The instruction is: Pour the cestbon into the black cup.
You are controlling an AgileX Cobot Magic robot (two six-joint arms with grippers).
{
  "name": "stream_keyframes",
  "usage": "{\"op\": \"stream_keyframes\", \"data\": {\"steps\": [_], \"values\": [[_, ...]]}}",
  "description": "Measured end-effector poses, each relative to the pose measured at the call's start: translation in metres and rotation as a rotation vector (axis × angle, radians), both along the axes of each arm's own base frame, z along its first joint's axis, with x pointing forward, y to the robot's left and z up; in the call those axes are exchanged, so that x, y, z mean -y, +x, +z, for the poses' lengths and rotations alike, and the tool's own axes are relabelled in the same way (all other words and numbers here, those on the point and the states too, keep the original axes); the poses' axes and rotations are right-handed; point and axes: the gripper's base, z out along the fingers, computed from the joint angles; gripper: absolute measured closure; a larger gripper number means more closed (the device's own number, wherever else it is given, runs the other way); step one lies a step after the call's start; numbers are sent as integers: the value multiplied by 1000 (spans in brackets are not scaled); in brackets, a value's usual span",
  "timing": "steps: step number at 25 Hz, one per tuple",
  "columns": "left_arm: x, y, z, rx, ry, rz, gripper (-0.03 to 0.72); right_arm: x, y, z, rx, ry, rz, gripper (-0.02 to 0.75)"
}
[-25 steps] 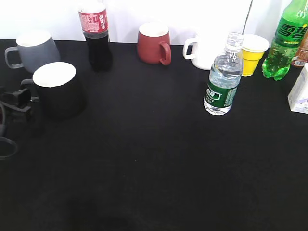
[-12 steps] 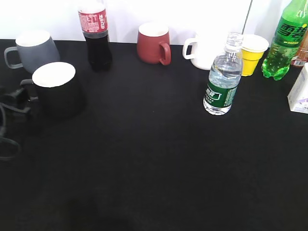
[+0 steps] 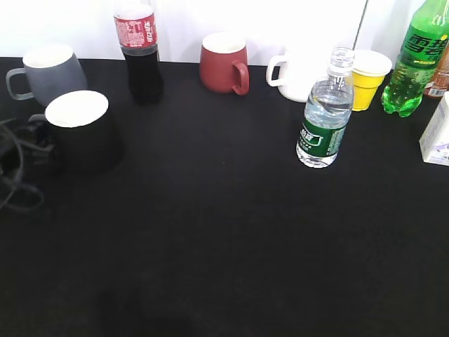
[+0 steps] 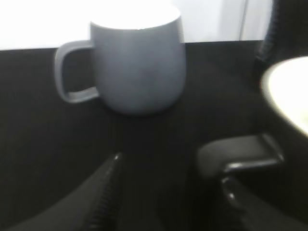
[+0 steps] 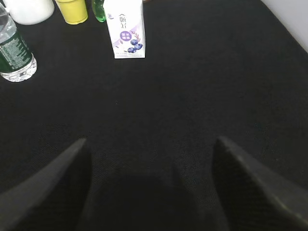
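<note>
My jaws hang spread wide and empty over the bare black counter (image 5: 202, 86), with the cestbon (image 5: 13, 57) at the far left edge, a white blueberry carton (image 5: 125, 29) upright ahead, and a yellow cup (image 5: 72, 10) beyond.

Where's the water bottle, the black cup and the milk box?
water bottle (image 3: 322, 137), exterior view, green label.
black cup (image 3: 88, 144), exterior view, outer wall.
milk box (image 5: 125, 30), right wrist view, front face.
</note>
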Motion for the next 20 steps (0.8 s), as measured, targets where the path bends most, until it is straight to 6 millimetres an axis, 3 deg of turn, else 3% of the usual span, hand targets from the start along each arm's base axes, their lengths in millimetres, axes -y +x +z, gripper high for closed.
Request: {"op": "stream_keyframes", "data": {"steps": [2,6,10,17,20], "values": [[1,18,-5,9,3,-70,382,0,0,0,0,0,0,146],[8,34,-7,42,-14,-136,623,0,0,0,0,1,1,146],[8,28,-1,48,-62,-138,630,0,0,0,0,1,1,146],[32,-28,74,257,-71,-303,635,0,0,0,0,1,1,146],[50,-43,91,280,-107,-379,636,0,0,0,0,2,1,146]]}}
